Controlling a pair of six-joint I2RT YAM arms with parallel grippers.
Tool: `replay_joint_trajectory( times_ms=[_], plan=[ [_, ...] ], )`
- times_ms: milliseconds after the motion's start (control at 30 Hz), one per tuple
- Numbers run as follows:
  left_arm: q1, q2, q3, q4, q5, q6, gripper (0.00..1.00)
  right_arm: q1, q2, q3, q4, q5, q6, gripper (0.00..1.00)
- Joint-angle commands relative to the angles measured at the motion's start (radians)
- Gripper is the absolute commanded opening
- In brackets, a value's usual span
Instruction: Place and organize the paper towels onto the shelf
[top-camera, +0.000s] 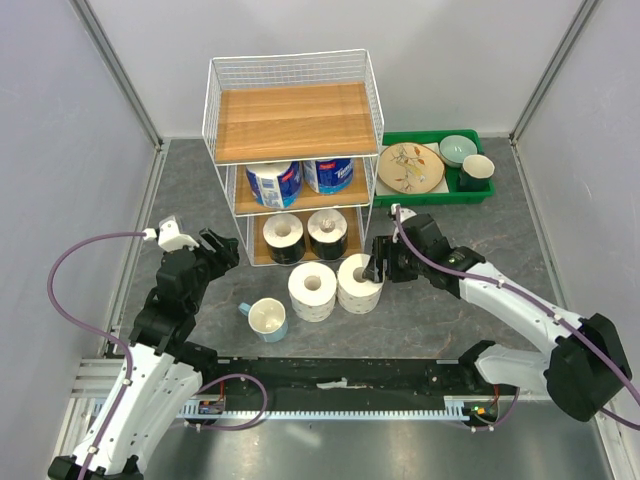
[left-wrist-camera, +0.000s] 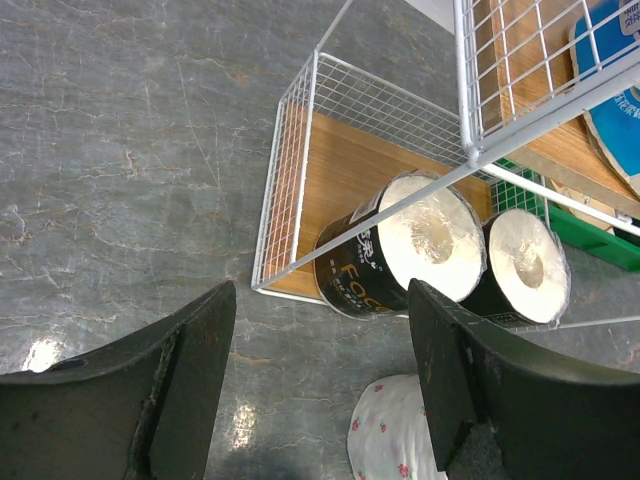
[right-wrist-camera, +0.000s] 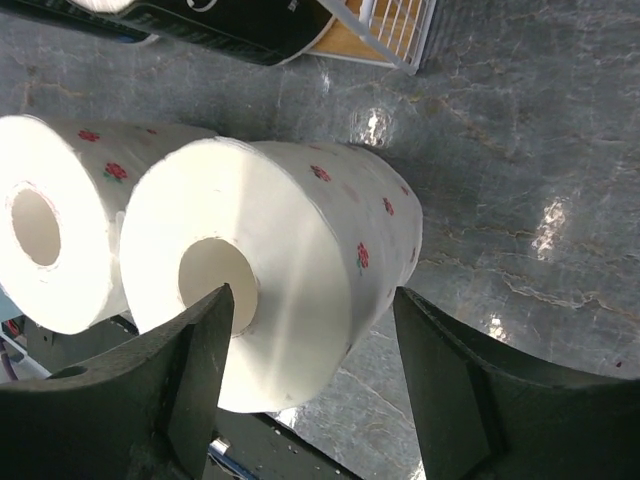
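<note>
The shelf stands at the back centre, its top board bare. Two blue-wrapped rolls sit on the middle tier and two dark-wrapped rolls on the bottom tier. Two large speckled rolls stand on the table in front. My right gripper is open at the right one, one finger by its core and one outside its wall. My left gripper is open and empty above the table, left of the dark rolls.
A pale cup with a blue handle stands left of the speckled rolls. A green tray of dishes sits right of the shelf. The enclosure walls stand close on both sides.
</note>
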Motion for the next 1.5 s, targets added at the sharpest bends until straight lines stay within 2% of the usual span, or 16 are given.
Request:
replay_joint_trajectory(
  times_ms=[0, 67, 367, 467, 633, 767, 867, 1233, 1467],
  plan=[
    [0.004, -0.003, 0.01, 0.007, -0.007, -0.028, 0.76, 0.016, 0.025, -0.007, 0.017, 0.0, -0.004, 0.7],
    [0.004, -0.005, 0.01, 0.007, -0.005, -0.025, 0.76, 0.021, 0.017, -0.007, 0.018, 0.014, -0.001, 0.66],
    [0.004, -0.003, 0.016, 0.005, 0.001, -0.018, 0.76, 0.022, -0.017, 0.01, 0.002, 0.061, 0.019, 0.27],
    [0.004, -0.008, 0.016, 0.007, 0.003, -0.021, 0.76, 0.021, -0.052, 0.045, -0.044, 0.071, 0.016, 0.23],
    [0.004, -0.013, 0.016, 0.005, 0.01, -0.024, 0.76, 0.021, -0.147, 0.159, -0.164, 0.058, -0.027, 0.23],
    [0.004, -0.016, 0.014, 0.005, 0.012, -0.031, 0.76, 0.022, -0.152, 0.356, -0.325, 0.011, -0.093, 0.23],
    [0.004, -0.016, 0.017, 0.007, 0.018, -0.038, 0.76, 0.021, -0.147, 0.496, -0.368, -0.026, -0.099, 0.23],
    [0.004, -0.034, 0.03, -0.01, 0.025, -0.041, 0.76, 0.021, 0.04, 1.07, -0.393, -0.129, -0.088, 0.22],
    [0.004, -0.037, 0.036, -0.018, 0.022, -0.039, 0.76, 0.021, 0.204, 1.312, -0.33, -0.132, -0.062, 0.22]
  ],
)
